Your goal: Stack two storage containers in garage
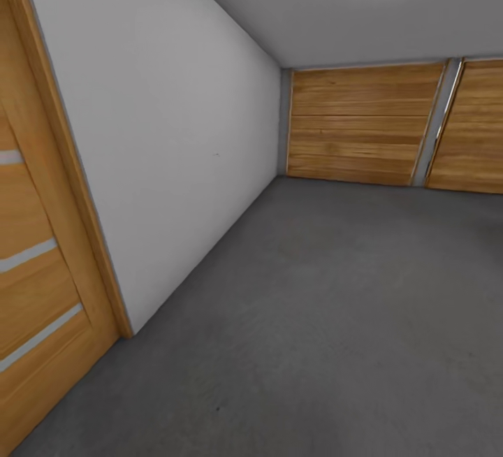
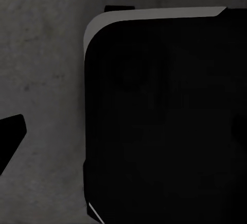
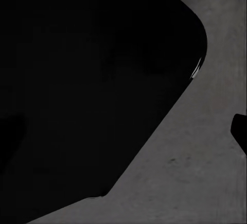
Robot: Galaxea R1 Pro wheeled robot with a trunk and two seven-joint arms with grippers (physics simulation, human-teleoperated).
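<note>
Garage floor (image 1: 335, 317) open (grey concrete), wall (image 1: 175, 149) left

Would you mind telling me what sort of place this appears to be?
Probably a garage: a dark grey concrete floor, plain pale grey walls and wide wood-plank sectional doors at the far end.

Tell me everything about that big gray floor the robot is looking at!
The floor is dark grey and faintly mottled, like bare concrete, with small darker specks. It lies flat and stretches from the robot to the far end of the room. On one side it meets a plain pale wall, with a wooden door nearest the robot. At the far end it meets two wide wood-plank doors. The same speckled grey surface shows in both wrist views.
</note>
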